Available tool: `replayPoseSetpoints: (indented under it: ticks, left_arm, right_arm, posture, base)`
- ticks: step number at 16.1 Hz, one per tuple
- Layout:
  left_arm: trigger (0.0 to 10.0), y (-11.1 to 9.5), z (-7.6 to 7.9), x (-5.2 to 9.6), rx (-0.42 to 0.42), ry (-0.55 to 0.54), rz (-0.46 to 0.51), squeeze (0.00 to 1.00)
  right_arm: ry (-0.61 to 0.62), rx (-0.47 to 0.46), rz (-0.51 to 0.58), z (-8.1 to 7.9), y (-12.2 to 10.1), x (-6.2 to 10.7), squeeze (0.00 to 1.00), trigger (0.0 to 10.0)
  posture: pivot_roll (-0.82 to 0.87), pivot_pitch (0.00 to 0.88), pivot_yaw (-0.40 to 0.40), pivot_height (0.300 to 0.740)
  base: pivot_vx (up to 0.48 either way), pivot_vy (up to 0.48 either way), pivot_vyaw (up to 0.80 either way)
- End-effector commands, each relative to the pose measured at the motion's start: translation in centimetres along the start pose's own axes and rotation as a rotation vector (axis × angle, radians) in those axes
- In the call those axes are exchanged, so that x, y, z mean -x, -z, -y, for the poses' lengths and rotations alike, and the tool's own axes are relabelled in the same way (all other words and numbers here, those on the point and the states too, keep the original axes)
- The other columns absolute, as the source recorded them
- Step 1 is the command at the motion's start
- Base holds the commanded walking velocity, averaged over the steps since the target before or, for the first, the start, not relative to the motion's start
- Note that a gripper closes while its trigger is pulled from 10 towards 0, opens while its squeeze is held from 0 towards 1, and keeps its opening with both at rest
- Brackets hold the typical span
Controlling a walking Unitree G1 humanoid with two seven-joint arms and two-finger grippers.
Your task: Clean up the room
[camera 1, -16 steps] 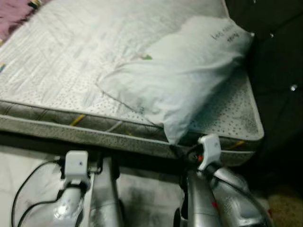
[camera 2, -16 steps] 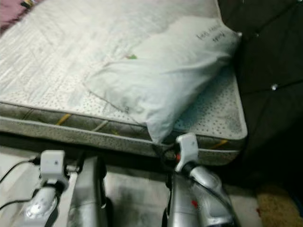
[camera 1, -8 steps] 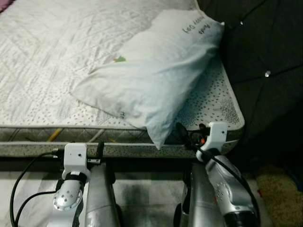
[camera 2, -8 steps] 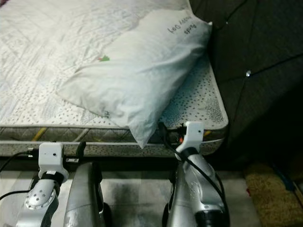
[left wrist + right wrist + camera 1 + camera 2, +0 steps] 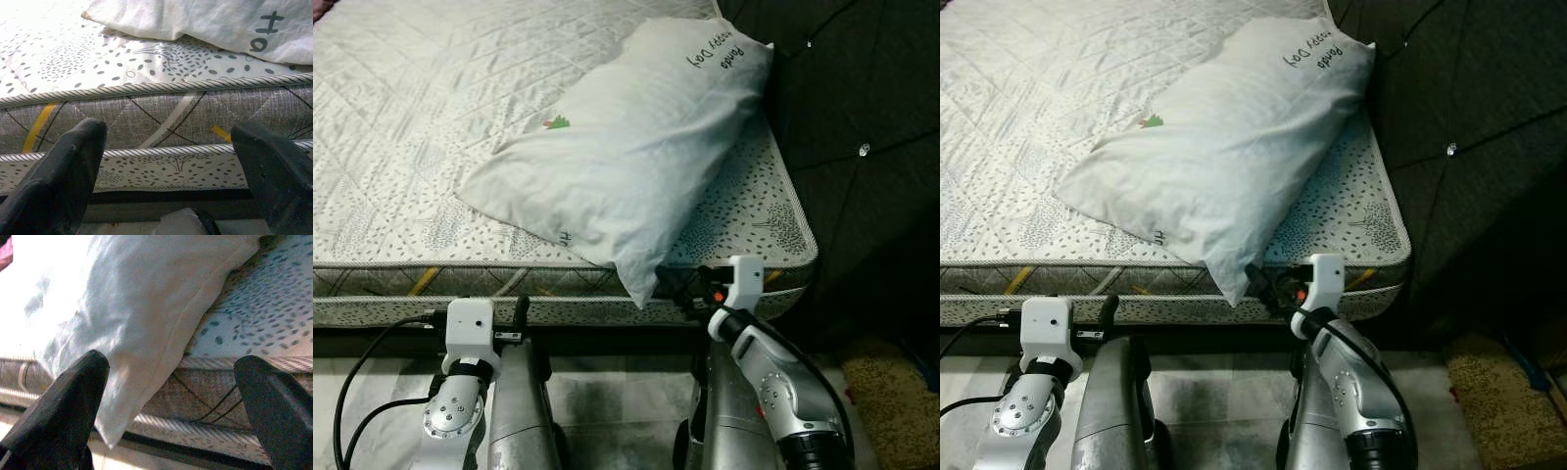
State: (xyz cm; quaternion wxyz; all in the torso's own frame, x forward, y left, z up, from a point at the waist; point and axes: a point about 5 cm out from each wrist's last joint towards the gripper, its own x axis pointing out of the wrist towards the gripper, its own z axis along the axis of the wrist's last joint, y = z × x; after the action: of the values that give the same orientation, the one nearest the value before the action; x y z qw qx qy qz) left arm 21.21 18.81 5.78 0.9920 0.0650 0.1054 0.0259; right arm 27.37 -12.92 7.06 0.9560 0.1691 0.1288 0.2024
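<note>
Left eye view has the pillow point(image 5: 631, 157) lying askew across the mattress point(image 5: 401, 127), upper centre of the frame, its lower corner hanging over the bed's edge, so the tidying looks barely begun: it wants straightening toward the headboard point(image 5: 862, 147) at upper right. Right gripper point(image 5: 171, 396) hovers just short of that drooping corner, jaws wide, touching nothing. Left gripper point(image 5: 171, 161) faces the mattress side, jaws wide too, empty.
</note>
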Motion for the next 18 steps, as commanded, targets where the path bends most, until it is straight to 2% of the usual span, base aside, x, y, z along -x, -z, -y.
replayPoseSetpoints:
  ticks: [1,3,5,8,11,12,13,14,18]
  left_arm:
    - [10.0,0.0,-0.3,0.4,-0.005,0.000,-0.007,0.00]
    - [10.0,-0.1,-0.4,0.5,-0.006,-0.001,-0.008,0.00]
    - [10.0,-0.1,-0.5,0.8,-0.007,0.006,-0.014,0.00]
    - [10.0,0.0,-0.4,0.8,-0.006,0.010,-0.019,0.00]
    - [10.0,-0.1,-0.3,0.9,-0.003,0.010,-0.020,0.00]
    - [10.0,-0.2,-0.3,1.1,-0.003,0.009,-0.021,0.00]
    - [10.0,-0.1,-0.4,1.2,-0.003,0.006,-0.023,0.00]
    - [10.0,0.0,-0.5,1.4,-0.004,0.003,-0.026,0.00]
    - [10.0,0.0,-0.3,1.2,0.004,-0.001,-0.025,0.00]
  right_arm:
    - [-0.020,-0.020,0.036,-0.9,-0.5,-0.7,0.00,10.0]
    - [-0.051,-0.043,0.045,-2.0,-0.7,-1.7,0.00,10.0]
    - [-0.143,-0.088,0.015,-4.3,-0.5,-3.0,0.00,10.0]
    - [-0.190,-0.085,0.006,-5.5,-0.7,-4.0,0.00,10.0]
    - [-0.106,0.030,0.021,-7.0,-1.3,-7.0,0.00,10.0]
    - [-0.091,0.020,0.037,-7.2,-1.6,-7.4,0.00,9.9]
    - [-0.081,0.007,0.052,-7.5,-2.1,-7.8,0.00,6.5]
    - [-0.076,-0.007,0.069,-7.7,-2.5,-8.1,0.00,0.0]
    - [-0.041,-0.055,0.142,-7.7,-3.8,-8.8,0.00,0.0]
  posture:
    - [0.05,0.151,0.011,0.514]
    - [0.07,0.158,0.012,0.514]
    - [0.07,0.167,0.011,0.514]
    - [0.07,0.168,0.009,0.514]
    - [0.09,0.178,0.000,0.514]
    - [0.10,0.182,-0.003,0.514]
    - [0.11,0.185,-0.004,0.514]
    - [0.11,0.186,-0.006,0.514]
    - [0.10,0.174,-0.011,0.514]
  base:
    - [0.000,0.000,0.00]
    - [0.000,0.000,0.00]
    - [0.000,0.000,0.00]
    - [0.000,0.000,0.00]
    - [0.000,0.000,0.00]
    - [0.000,0.000,0.00]
    - [0.000,0.000,0.00]
    - [0.000,0.000,0.00]
    - [0.000,0.000,0.00]
